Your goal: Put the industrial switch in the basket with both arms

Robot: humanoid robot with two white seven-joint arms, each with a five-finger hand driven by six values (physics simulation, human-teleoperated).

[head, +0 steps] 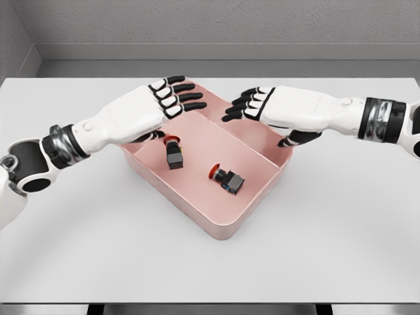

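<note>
A: Head view shows two switches in the pink basket [226, 230] in the middle of the frame. The left switch [174, 154] and the right switch [228, 180] both lie down (red buttons showing).

B: And the robot hands?

A: The left robot hand [174, 97] and right robot hand [252, 105] hover over the basket's far side, fingers spread, holding nothing.

B: So the job looks done?

A: I think so. The white surface [341, 236] has nothing left to grab.

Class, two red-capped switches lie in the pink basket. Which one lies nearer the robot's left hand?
The switch at the basket's left end, just below the left hand. The other switch lies toward the middle, farther right.
</note>
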